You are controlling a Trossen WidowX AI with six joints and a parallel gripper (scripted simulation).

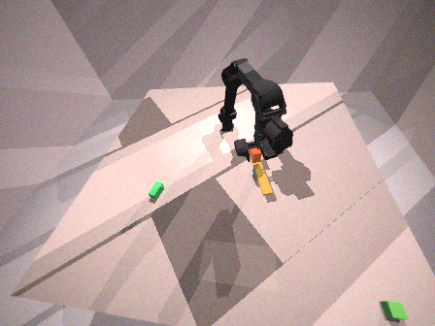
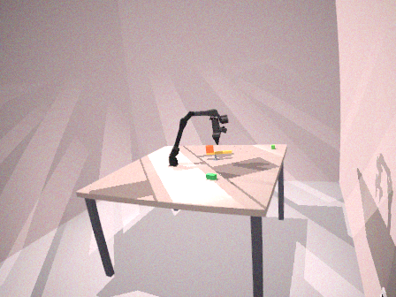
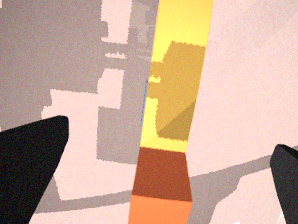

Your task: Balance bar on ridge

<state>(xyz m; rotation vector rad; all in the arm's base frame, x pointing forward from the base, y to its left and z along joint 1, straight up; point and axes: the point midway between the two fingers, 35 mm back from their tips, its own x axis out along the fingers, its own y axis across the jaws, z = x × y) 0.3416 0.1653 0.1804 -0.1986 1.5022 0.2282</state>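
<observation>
Presently, item one: the gripper (image 3: 160, 183), seen from the wrist view with its jaws spread wide, one dark finger (image 3: 29, 176) at the left edge and the other at the far right, nothing held between them.

Item two, between the jaws and clear of both: the bar (image 3: 174, 90), yellow along most of its length with an orange block at its near end, running straight away from the gripper. A thin blue edge showed at its left side; this was probably the ridge beneath, though too little of it was visible to be sure. In the exterior view the bar (image 2: 219, 152) appeared to sit slightly above the table (image 2: 186, 194) and roughly flat, directly below the raised gripper.

Step, as judged: the release was made, and the balancing looked complete. The next move called only for a straight lift away, keeping both fingers off the bar so as not to tip it.

Item three, well to the left of the jaws in the top view: a small green block (image 1: 155, 189). Item four, far to the right and toward the table corner: a second green block (image 1: 393, 309).

Surface: pale pink table top on dark legs, crossed by long angular shadows. Room: plain grey-pink walls and floor, similarly banded with light.
</observation>
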